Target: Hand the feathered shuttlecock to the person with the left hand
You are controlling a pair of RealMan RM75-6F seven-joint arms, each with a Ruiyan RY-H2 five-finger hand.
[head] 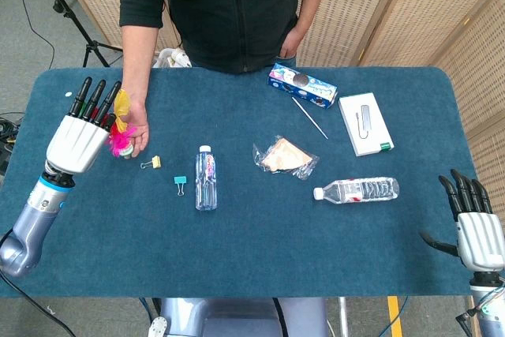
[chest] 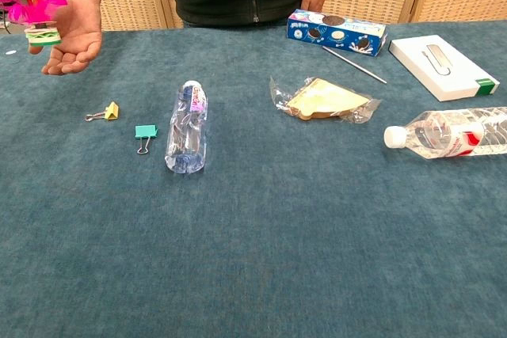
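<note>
The feathered shuttlecock (head: pixel 120 133) has pink, yellow and red feathers and a white-and-green base (chest: pixel 43 34). My left hand (head: pixel 81 136) holds it in the air at the table's far left, right beside the person's upturned palm (chest: pixel 73 41). In the chest view only the shuttlecock's lower part shows at the top left corner; the hand itself is out of that frame. My right hand (head: pixel 476 228) is in the air at the near right edge, open with its fingers close together, holding nothing.
On the blue table (head: pixel 260 274) lie a yellow clip (head: pixel 152 163), a teal binder clip (head: pixel 180 184), a small bottle (head: pixel 205 178), a wrapped sandwich (head: pixel 284 157), a larger bottle (head: pixel 359 189), a cookie box (head: pixel 302 85), a thin stick (head: pixel 310 118) and a white box (head: pixel 364 122).
</note>
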